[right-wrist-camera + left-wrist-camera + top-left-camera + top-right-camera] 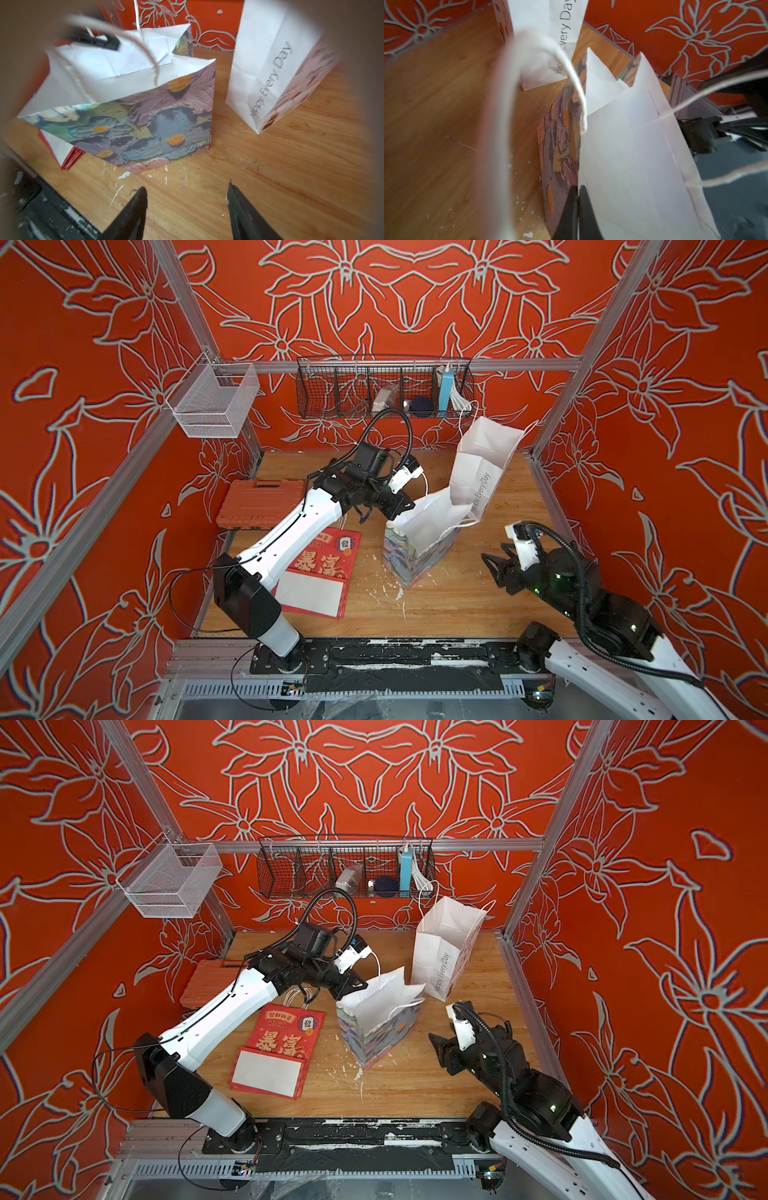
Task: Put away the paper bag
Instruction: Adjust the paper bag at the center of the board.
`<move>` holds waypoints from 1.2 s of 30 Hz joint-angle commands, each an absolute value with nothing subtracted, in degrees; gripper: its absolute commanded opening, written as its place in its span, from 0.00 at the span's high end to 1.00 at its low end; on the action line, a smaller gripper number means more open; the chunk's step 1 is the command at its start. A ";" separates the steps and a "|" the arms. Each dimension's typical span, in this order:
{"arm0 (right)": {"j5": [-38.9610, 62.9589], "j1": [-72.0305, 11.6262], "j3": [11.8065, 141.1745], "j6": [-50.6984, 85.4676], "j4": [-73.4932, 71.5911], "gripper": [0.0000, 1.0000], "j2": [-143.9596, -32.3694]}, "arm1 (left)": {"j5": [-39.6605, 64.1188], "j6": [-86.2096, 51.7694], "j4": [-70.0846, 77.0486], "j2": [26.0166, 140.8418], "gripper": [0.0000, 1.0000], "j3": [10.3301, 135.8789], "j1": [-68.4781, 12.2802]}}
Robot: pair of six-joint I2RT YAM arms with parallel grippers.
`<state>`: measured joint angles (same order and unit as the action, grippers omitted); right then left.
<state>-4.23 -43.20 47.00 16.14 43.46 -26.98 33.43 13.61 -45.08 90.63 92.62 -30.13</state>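
The paper bag (415,556) (374,1036) with painted purple and blue flowers stands open mid-table, white inside. My left gripper (409,504) (361,984) is shut on its top rim at the far left corner. In the left wrist view the gripper (578,187) pinches the bag's wall (560,141), one finger outside and one inside. A blurred cord handle (500,124) loops close to that camera. My right gripper (494,551) (440,1031) (187,185) is open and holds nothing, high over the wood just right of the bag (145,124), not touching it.
A white "Happy Every Day" bag (478,472) (266,72) stands behind, to the right. A red bag (324,568) lies flat on the left, partly under my left arm. An orange tool case (257,502) sits far left. A black wire basket (382,389) and a white mesh basket (212,400) hang above.
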 commanded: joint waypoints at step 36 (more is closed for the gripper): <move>15.86 -43.60 30.25 0.95 14.08 0.26 -34.36 | 35.48 26.97 -42.56 72.48 0.07 84.70 -24.71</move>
<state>13.98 -43.42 30.52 1.61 15.81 -34.74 40.49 29.67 -47.83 77.10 85.71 -25.32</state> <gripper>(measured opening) 0.745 0.925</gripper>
